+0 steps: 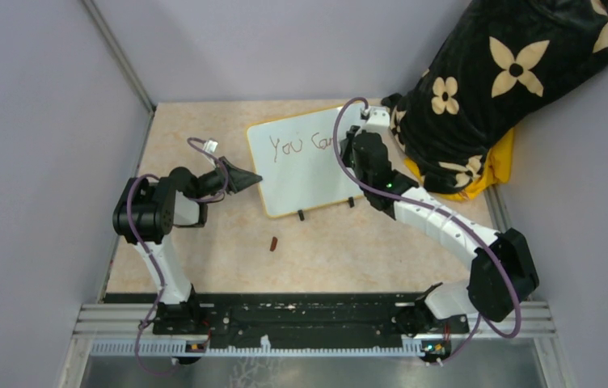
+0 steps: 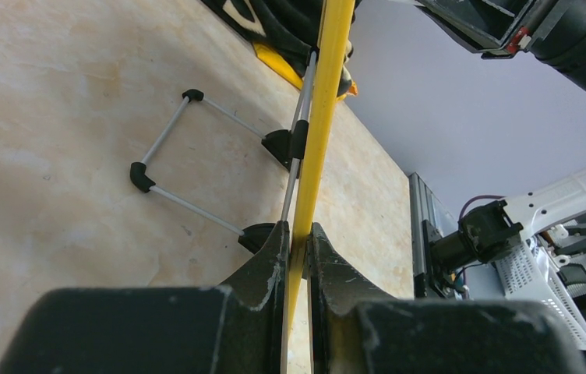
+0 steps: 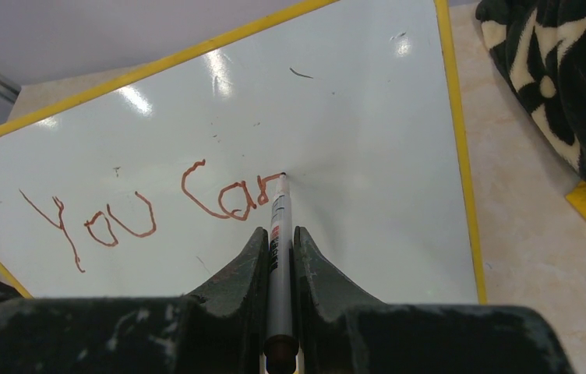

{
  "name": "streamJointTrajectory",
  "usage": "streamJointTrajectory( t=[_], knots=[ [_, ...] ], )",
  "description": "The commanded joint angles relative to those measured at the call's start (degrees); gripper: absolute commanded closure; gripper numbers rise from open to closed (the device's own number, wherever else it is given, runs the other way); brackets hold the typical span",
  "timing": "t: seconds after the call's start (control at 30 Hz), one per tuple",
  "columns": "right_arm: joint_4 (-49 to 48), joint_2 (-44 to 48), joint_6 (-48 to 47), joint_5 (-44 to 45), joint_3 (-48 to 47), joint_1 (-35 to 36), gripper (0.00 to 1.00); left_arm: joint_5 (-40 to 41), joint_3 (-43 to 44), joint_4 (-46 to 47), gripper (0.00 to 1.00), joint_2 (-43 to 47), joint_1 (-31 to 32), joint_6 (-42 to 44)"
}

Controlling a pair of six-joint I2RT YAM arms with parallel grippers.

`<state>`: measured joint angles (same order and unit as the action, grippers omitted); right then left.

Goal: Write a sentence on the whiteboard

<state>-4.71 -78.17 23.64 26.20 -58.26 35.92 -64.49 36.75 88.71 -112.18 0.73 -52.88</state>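
Note:
The whiteboard [image 1: 309,182] lies tilted on the table, its yellow frame [image 2: 323,117] edge-on in the left wrist view. My left gripper [image 1: 254,179] [image 2: 299,234] is shut on the board's left edge. My right gripper [image 1: 351,147] [image 3: 278,234] is shut on a grey marker [image 3: 278,210], whose tip touches the board [image 3: 368,117]. The sentence [image 3: 142,214] [image 1: 289,145] reads "You Can" in reddish-brown; the marker tip rests at the end of the last letter. The board's wire stand [image 2: 188,156] shows behind it.
A small reddish-brown marker cap [image 1: 274,243] lies on the table in front of the board. A black cloth with cream flowers [image 1: 495,89] over something yellow [image 1: 503,166] fills the back right, near the board's corner. Grey walls close in on both sides.

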Motion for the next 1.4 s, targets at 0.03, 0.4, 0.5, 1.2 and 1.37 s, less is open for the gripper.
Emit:
streamJointTrajectory(
  t=[0.03, 0.4, 0.5, 1.2, 1.37],
  knots=[
    [-1.8, 1.43, 0.04, 0.92, -0.73, -1.22, 1.0, -0.67, -0.72, 13.93, 1.0, -1.13, 0.83, -0.14],
    [-1.11, 3.62, 0.7, -1.2, 3.06, -1.21, 1.0, -0.57, -0.76, 13.95, 1.0, -1.11, 0.91, -0.2],
    [-1.0, 4.14, 1.14, -1.48, 3.98, -1.25, 1.0, -0.63, -0.81, 13.93, 1.0, -0.87, 0.9, -0.1],
    [-6.7, 11.66, -8.64, 4.93, 9.12, 16.16, 1.0, -0.59, -0.81, 13.97, 1.0, -0.84, 0.96, -0.03],
    [-9.25, 7.73, -8.31, 6.5, 11.15, 21.1, 1.0, -0.54, -0.81, 13.97, 1.0, -1.02, 0.99, -0.11]
  ],
)
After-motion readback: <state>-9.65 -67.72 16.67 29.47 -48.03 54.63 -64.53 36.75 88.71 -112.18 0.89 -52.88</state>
